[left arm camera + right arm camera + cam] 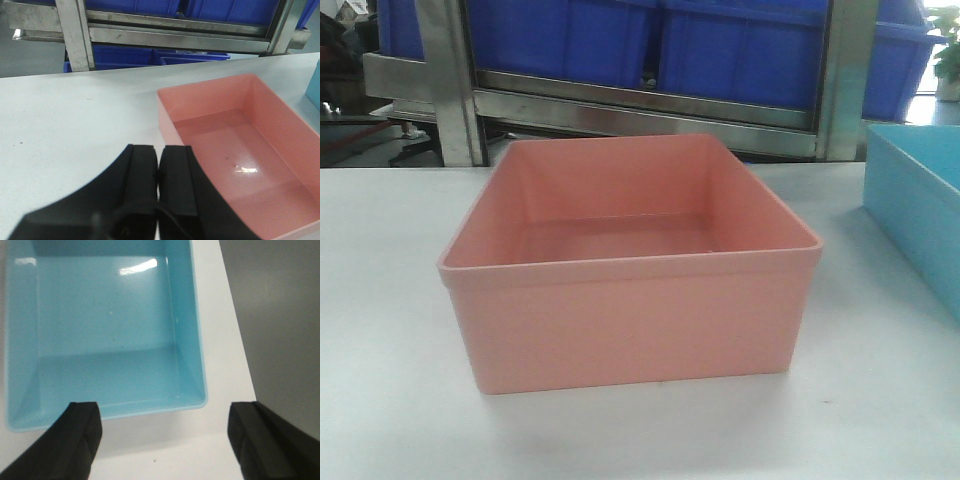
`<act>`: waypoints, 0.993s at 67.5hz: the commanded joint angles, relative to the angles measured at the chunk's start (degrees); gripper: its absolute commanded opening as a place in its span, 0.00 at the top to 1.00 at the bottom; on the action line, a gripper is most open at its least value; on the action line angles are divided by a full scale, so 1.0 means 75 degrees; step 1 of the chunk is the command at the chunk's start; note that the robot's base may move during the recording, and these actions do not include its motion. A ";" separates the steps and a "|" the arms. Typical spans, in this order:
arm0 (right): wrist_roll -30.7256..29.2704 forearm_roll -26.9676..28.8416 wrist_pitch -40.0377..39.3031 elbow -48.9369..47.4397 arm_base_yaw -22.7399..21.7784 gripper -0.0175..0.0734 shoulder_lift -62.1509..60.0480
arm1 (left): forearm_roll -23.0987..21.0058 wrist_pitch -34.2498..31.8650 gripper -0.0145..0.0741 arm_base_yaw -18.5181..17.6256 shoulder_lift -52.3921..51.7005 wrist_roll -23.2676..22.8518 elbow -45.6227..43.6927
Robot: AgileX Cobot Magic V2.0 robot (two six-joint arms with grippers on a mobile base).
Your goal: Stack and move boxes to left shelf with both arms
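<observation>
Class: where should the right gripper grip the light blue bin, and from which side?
Pinch the light blue bin by the thin wall beside the table edge, from above: open top, and that wall lines up between the right gripper fingers.

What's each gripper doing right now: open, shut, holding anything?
Left gripper: shut, fingers together, holding nothing, beside the pink bin.
Right gripper: open wide, empty, at the edge of the blue bin.
</observation>
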 commanded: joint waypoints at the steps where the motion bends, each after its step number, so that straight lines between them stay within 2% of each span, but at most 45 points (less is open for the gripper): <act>1: -0.0548 0.0288 -0.0367 -0.0315 -0.0538 0.12 0.0244 | 0.0060 -0.0603 0.84 -0.0047 -0.0043 0.0041 -0.0209; 15: -0.1692 0.1545 -0.1043 -0.0317 -0.1529 0.12 0.1392 | 0.0060 -0.0603 0.84 -0.0047 -0.0043 0.0041 -0.0209; 26: -0.2862 0.2392 -0.1467 -0.0380 -0.1848 0.12 0.2253 | 0.0060 -0.0603 0.84 -0.0047 -0.0043 0.0041 -0.0209; 44: -0.3112 0.2397 -0.2215 -0.0934 -0.1911 0.12 0.3343 | 0.0046 -0.0603 0.84 -0.0047 -0.0043 0.0041 -0.0209; 67: -0.3254 0.1908 -0.2709 -0.1175 -0.1913 0.12 0.4351 | 0.0046 -0.0587 0.84 -0.0047 -0.0043 0.0041 -0.0209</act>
